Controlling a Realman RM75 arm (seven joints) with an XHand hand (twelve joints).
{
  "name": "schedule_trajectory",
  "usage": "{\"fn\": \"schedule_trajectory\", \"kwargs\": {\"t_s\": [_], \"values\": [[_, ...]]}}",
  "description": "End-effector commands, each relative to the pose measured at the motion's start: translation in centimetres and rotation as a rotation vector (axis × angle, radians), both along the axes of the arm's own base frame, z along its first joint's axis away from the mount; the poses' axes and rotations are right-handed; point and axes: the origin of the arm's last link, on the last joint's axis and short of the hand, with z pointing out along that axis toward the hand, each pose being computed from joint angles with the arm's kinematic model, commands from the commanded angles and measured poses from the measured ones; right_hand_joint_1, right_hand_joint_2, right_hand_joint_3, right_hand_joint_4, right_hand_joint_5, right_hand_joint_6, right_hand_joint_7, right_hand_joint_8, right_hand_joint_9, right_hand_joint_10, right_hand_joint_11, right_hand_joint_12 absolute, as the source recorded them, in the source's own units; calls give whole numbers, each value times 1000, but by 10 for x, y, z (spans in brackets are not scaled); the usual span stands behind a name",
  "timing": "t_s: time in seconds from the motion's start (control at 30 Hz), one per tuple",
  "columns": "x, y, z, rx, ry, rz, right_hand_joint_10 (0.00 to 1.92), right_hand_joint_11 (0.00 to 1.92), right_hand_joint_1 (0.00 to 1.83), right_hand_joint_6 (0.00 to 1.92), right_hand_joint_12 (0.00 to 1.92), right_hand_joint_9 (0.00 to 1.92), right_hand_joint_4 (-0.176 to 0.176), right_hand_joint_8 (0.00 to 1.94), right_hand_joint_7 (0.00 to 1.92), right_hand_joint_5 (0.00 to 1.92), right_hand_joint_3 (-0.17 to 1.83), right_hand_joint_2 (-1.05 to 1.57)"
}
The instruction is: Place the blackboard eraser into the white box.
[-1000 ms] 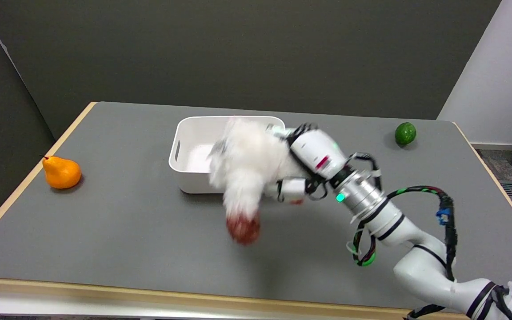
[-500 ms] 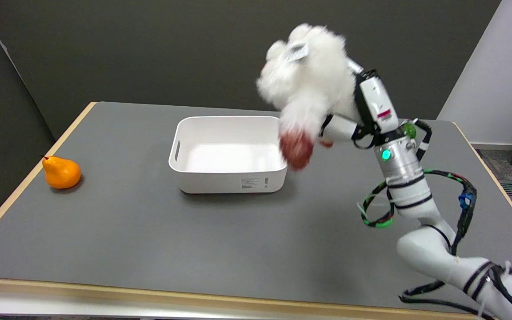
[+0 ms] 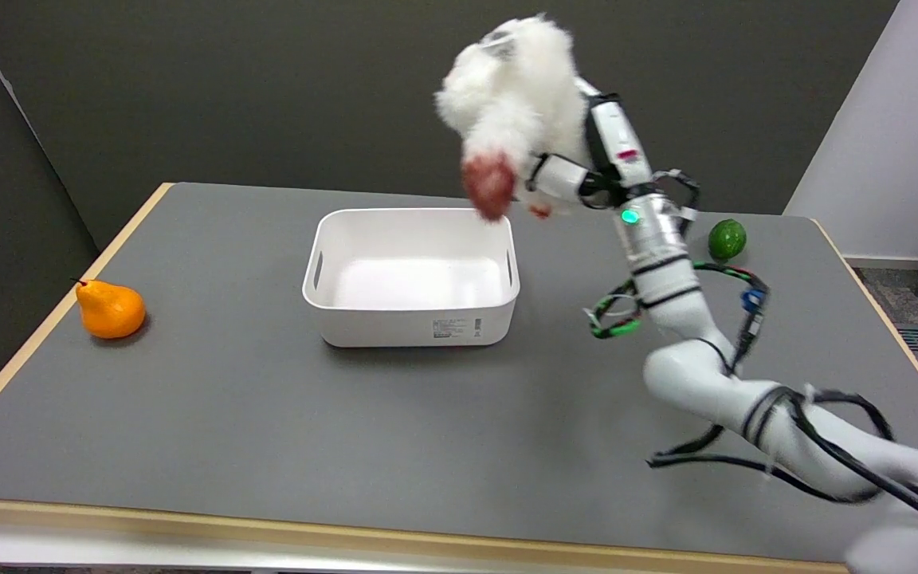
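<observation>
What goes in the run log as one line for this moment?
right hand: holds fluffy white blackboard eraser with red end | height: raised above far right rim of white plastic box | box: holds nothing | release: not yet

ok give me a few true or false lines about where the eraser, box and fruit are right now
1. The right hand holds the fluffy blackboard eraser up in the air. True.
2. The eraser lies inside the white box. False: the box holds nothing.
3. The orange pear sits near the table's left edge. True.
4. The green fruit is inside the box. False: it sits on the table, far right.
</observation>
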Motion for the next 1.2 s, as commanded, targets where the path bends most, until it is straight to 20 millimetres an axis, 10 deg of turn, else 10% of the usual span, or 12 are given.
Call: {"fn": "schedule_trajectory", "kwargs": {"t_s": [0.03,0.33,0.67,0.73,0.83,0.93,1.2], "values": [[-8,-69,-102,197,149,-192,1635,682,1329,1555,1921,715,-176,1450,754,471,187,1191],[-47,-22,-122,296,214,-298,1618,723,1332,1533,1921,725,-176,1429,770,486,195,1179],[-86,-23,-123,304,271,-481,1606,744,1334,1527,1921,730,-176,1416,781,493,198,1173],[-87,-24,-125,309,277,-504,1346,700,1188,1574,1921,781,-176,1447,804,462,71,1270],[-85,-27,-125,313,286,-528,875,318,731,326,1568,196,-53,390,241,132,898,615],[-81,-32,-125,314,299,-549,618,203,681,46,1155,21,-54,158,70,73,945,576],[-62,-43,-125,305,307,-517,420,64,478,74,1336,-1,-60,39,-1,-1,816,540]]}}
